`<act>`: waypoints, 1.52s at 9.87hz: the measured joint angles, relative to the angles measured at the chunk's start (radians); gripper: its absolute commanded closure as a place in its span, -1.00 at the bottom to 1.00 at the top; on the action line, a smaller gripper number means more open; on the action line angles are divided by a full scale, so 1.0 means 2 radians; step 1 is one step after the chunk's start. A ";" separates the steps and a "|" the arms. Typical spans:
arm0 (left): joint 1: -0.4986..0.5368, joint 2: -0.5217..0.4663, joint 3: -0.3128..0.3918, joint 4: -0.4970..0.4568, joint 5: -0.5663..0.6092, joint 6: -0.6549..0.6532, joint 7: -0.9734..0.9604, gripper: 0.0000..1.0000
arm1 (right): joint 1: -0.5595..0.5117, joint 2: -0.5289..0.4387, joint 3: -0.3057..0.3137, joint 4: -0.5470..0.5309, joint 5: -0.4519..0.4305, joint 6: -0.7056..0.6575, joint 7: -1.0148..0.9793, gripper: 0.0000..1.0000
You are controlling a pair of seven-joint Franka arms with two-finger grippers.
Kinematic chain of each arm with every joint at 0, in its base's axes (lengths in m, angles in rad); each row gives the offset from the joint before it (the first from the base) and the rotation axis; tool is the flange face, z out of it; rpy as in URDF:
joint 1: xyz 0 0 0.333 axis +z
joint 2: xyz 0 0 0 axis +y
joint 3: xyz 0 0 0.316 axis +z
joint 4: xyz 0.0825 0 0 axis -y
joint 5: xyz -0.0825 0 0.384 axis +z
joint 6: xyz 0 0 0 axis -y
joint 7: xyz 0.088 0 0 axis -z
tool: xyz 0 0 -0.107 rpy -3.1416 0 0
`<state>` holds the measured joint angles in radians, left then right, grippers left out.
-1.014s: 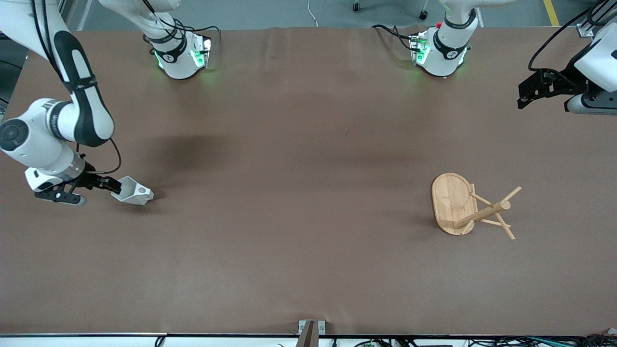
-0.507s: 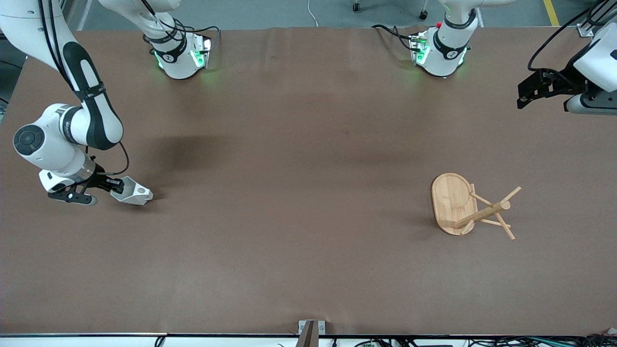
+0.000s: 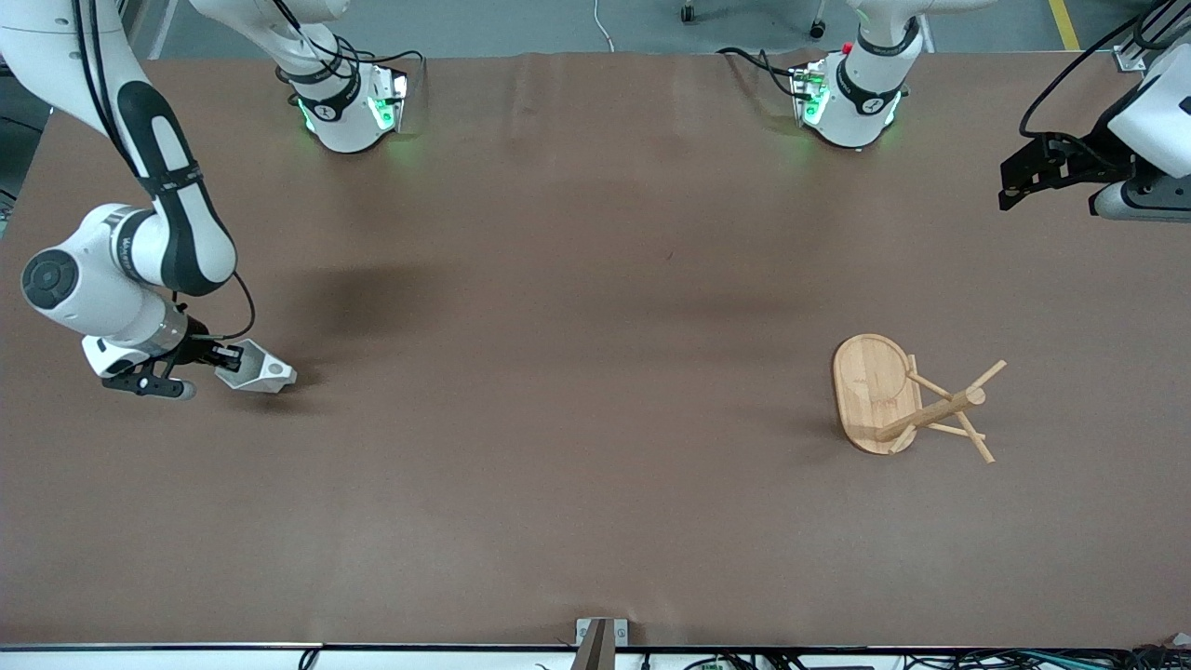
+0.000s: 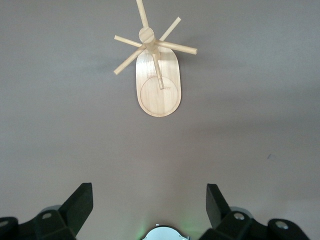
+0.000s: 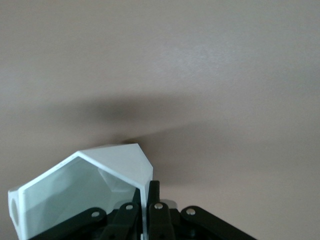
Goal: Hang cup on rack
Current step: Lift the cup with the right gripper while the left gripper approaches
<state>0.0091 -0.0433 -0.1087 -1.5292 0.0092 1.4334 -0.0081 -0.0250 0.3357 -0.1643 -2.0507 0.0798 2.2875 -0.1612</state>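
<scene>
The small white faceted cup point(image 3: 256, 369) stands upright on the brown table at the right arm's end, its opening facing up. My right gripper point(image 3: 223, 357) is shut on the cup's rim wall; in the right wrist view the fingers point(image 5: 156, 197) pinch the white wall of the cup point(image 5: 85, 190). The bamboo rack point(image 3: 907, 400) stands upright toward the left arm's end, its oval base flat on the table and pegs sticking out around its pole. My left gripper point(image 3: 1007, 181) waits open, high over the table's edge, and sees the rack point(image 4: 156, 65).
Both arm bases point(image 3: 349, 102) stand along the table edge farthest from the front camera. A small metal bracket point(image 3: 600, 633) sits at the nearest edge.
My right arm shifted slightly toward the cup and the gripper closed in on its rim; the cup barely moved. The left arm and the rack stayed still.
</scene>
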 measured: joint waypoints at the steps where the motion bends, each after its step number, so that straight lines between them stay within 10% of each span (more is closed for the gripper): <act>1: 0.000 0.000 0.000 0.000 0.000 0.000 0.000 -1.00 | 0.003 -0.003 0.001 0.052 0.001 -0.078 -0.013 0.99; 6: -0.006 0.017 -0.014 0.026 -0.006 0.001 0.001 -1.00 | 0.026 -0.011 0.076 0.150 0.033 -0.190 -0.057 0.99; 12: -0.013 0.036 -0.135 0.055 -0.153 -0.003 0.002 -1.00 | 0.042 -0.005 0.175 0.155 0.380 -0.199 -0.131 0.99; 15: -0.016 0.039 -0.222 0.031 -0.182 0.087 0.002 -1.00 | 0.054 0.002 0.234 0.155 0.472 -0.199 -0.107 0.99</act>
<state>-0.0233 0.0345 -0.5536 -1.4665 -0.3555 1.6081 -0.0035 0.0822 0.3388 0.3030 -1.7403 1.0240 1.8898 -0.3745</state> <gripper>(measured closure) 0.000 0.956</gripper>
